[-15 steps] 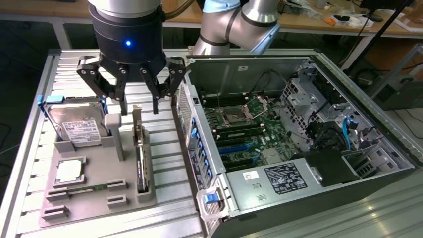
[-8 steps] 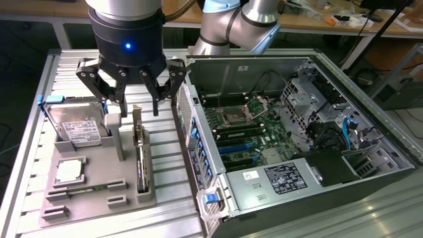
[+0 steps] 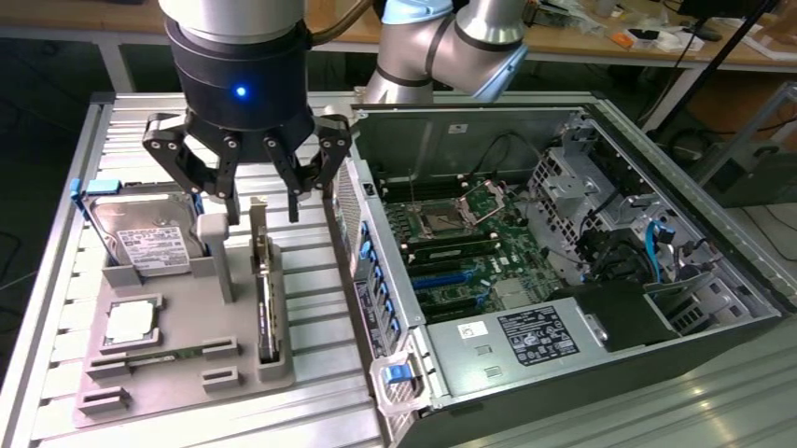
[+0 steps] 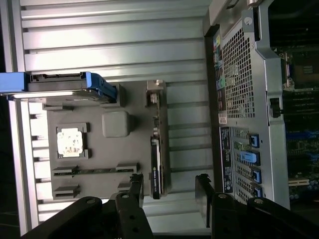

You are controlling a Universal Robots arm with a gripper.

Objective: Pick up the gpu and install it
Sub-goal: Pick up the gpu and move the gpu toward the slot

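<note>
Fingers (image 4: pixel 137 189) of the gripper (image 4: pixel 168 191) sit nearest in the wrist view: spread wide, nothing pinched. You have them hanging over the gray tray (image 3: pixel 200 317) on the slatted table (image 3: pixel 312 411), clear of everything. Gpu (image 3: pixel 264 280): standing on its long edge in the slot along the tray edge closest to the computer case (image 3: pixel 473 126), untouched. Hard drive (image 3: pixel 144 238) sits at the tray corner away from the case; leave it alone. Step in hand, as I judge it: lining up for the grasp. The fingers straddle the card's thin dimension, but the card lies closer to one finger than the other, so centre it first. Come straight down, take hold on the board and cooler block rather than on small parts, and close gently: a thin card may bind in its slot if tilted.
</note>
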